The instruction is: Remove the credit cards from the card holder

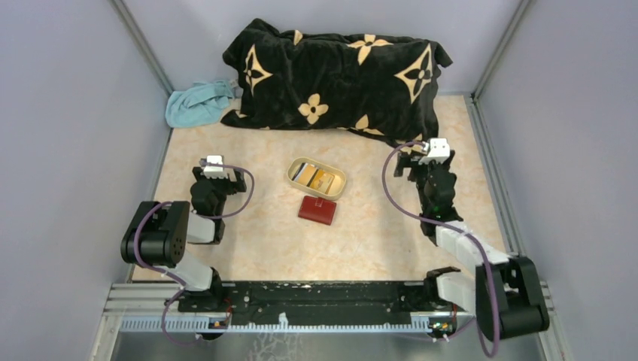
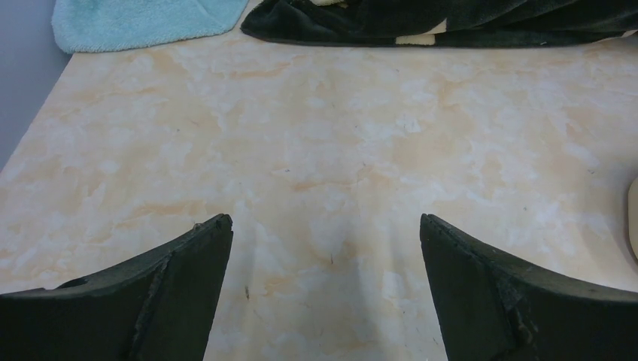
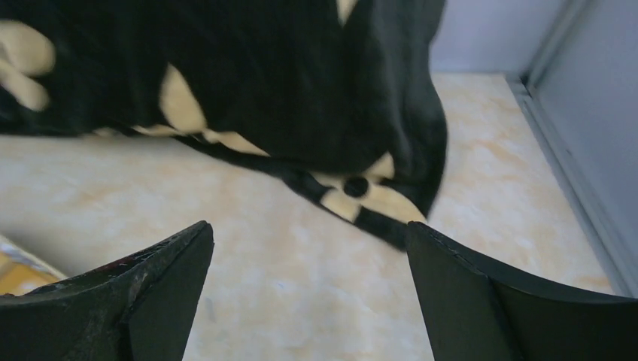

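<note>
Marbled beige tabletop (image 2: 338, 135), grey walls around. Left gripper (image 2: 325, 226) jaws wide, nothing between them, only bare table under it. Right gripper (image 3: 308, 229) also wide and empty, black flower-print blanket (image 3: 301, 90) just ahead of it. Red card holder (image 1: 317, 210) lies flat and folded shut between the two grippers, to the left gripper's right and the right gripper's left, a bit closer to the bases. Credit cards (image 1: 316, 178) lie in the beige oval tray (image 1: 344, 180) just past it. Teal towel (image 2: 143, 22) ahead-left of the left gripper.
</note>
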Controlling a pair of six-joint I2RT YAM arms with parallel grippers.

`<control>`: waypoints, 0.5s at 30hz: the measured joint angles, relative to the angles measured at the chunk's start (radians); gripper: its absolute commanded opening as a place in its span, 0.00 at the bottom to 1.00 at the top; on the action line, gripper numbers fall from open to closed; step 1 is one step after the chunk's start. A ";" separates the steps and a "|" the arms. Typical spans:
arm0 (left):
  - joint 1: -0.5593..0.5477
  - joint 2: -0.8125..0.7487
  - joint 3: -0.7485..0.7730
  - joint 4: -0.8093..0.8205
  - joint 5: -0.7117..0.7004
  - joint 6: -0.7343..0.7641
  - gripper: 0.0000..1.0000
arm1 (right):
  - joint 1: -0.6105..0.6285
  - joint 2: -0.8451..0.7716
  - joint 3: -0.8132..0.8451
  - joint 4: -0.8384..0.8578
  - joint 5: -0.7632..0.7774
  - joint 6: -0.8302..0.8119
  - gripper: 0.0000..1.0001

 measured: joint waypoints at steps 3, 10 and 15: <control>0.000 0.000 0.000 0.000 0.000 0.000 1.00 | 0.071 -0.097 0.074 -0.107 0.008 0.063 0.99; -0.004 0.002 0.000 0.000 -0.006 0.002 1.00 | 0.187 -0.055 0.232 -0.358 -0.010 0.210 0.96; -0.127 -0.168 -0.001 -0.137 -0.109 0.062 1.00 | 0.304 0.024 0.259 -0.463 -0.005 0.260 0.39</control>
